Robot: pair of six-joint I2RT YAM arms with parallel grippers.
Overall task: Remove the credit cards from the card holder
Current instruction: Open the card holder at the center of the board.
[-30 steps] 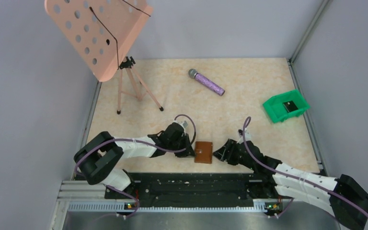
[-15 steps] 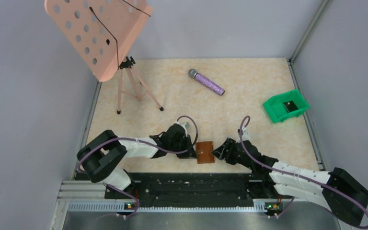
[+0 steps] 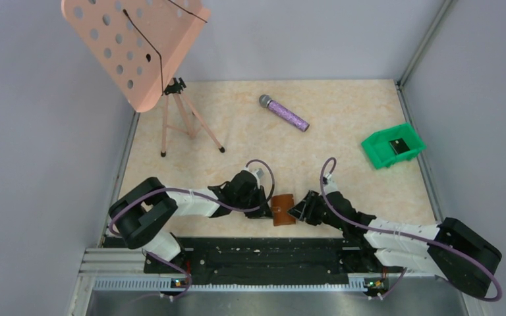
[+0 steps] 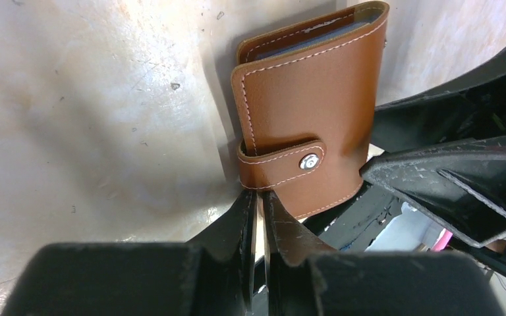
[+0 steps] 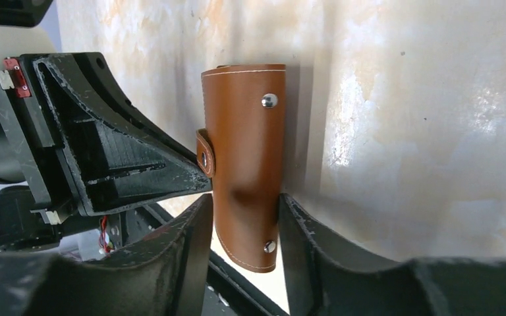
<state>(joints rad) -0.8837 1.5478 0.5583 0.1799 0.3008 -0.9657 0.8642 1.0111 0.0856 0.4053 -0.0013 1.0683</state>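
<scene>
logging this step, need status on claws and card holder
Left claw shut, tips at snap strap. Right claw closing on brown leather card holder, strap fastened. No obstruction seen.

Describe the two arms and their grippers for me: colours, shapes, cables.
Both the left arm and the right arm have white shell links between bulky black joints. A thin purple cable loops along each one from base to wrist. The left gripper and the right gripper are matt black. Each has two wedge-shaped fingers tapering to blunt tips, with scuffed, speckled surfaces.
</scene>
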